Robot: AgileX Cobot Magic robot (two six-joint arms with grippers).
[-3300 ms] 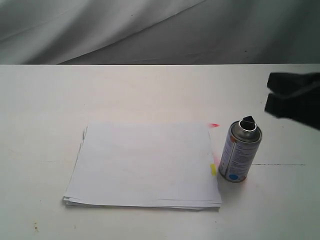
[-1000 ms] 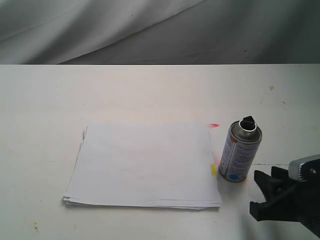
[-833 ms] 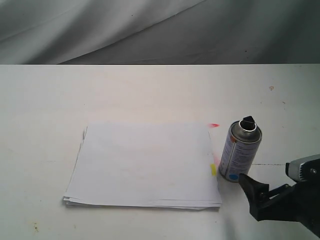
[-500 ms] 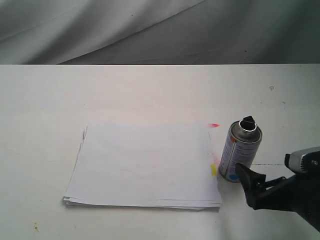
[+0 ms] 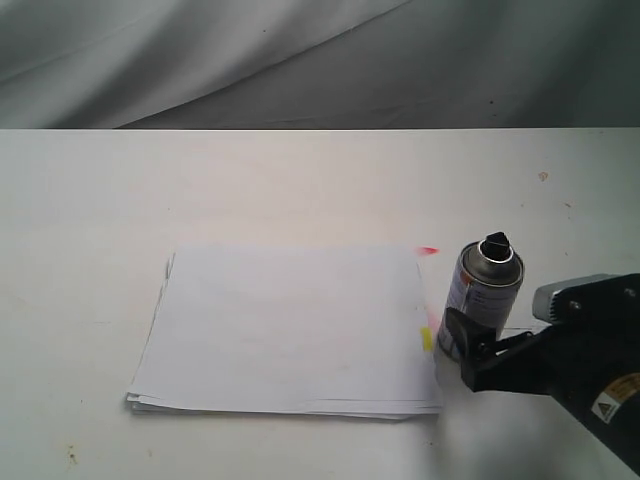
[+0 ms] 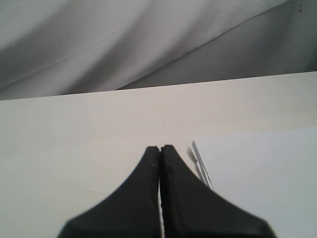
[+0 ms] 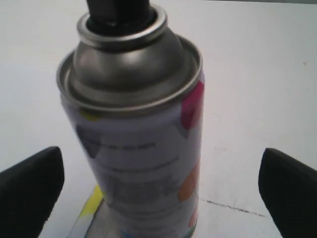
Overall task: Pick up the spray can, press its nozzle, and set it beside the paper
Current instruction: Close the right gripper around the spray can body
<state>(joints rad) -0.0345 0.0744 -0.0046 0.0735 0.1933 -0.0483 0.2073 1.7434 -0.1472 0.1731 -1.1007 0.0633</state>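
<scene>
Exterior view: table (image 5: 300, 180) carries paper (image 5: 290, 325) lying flat, with can (image 5: 490, 295) stood upright just beside its right edge. Can is not yet lifted. Right hand (image 7: 158, 193) is spread wide around the can body, and nothing is gripped. In the right wrist view the can is seen centred between the fingers (image 7: 29, 183), with a clear gap on each side and the label level with them. Left hand (image 6: 160, 153) is pressed closed and empty, well away from the paper. Nozzle (image 5: 495, 243) is black, sat at the can top, uncovered.

Step in hand is judged to be closing on the can. Fingers should be closed evenly on the mid-body, below the shoulder, so the nozzle is left free for pressing. Smooth round metal is likely to slip or tip if squeezed off-centre, so the squeeze should be centred and the lift made straight up. Paper edge should not be snagged by the near finger.
</scene>
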